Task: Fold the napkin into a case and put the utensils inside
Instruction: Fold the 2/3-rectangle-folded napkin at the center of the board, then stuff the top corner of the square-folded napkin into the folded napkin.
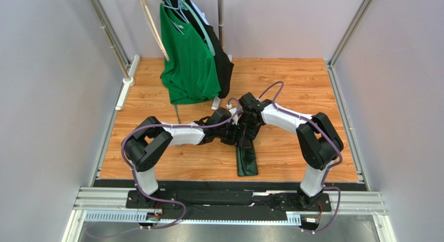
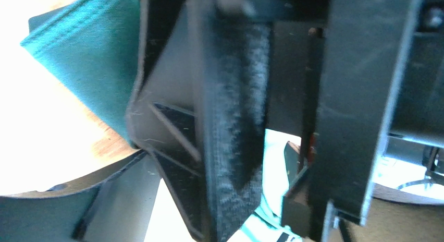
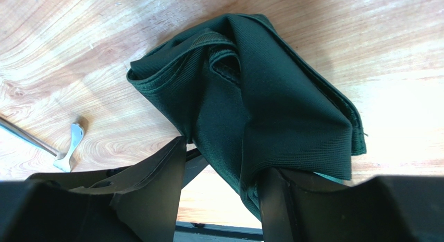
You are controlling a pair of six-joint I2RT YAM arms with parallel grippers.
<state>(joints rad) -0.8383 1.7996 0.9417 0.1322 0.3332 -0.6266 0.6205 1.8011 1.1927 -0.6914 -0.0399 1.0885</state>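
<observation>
The dark green napkin (image 1: 247,159) lies as a narrow folded strip on the wooden table, its far end bunched under both grippers. In the right wrist view the napkin (image 3: 250,96) is crumpled, and one fold drapes over one of my fingers (image 3: 281,200). My right gripper (image 3: 221,158) is partly open. My left gripper (image 1: 233,130) presses close against the right one (image 1: 250,124). Its view is blurred: a corner of napkin (image 2: 88,54) shows beside a dark padded finger (image 2: 234,122). A silver utensil (image 3: 70,145) lies on the wood to the left.
A bright green T-shirt (image 1: 188,59) and a black garment (image 1: 221,59) hang on a stand at the back. A thin rod on the table reaches toward the left arm. Metal rails (image 1: 109,132) run along the table's sides.
</observation>
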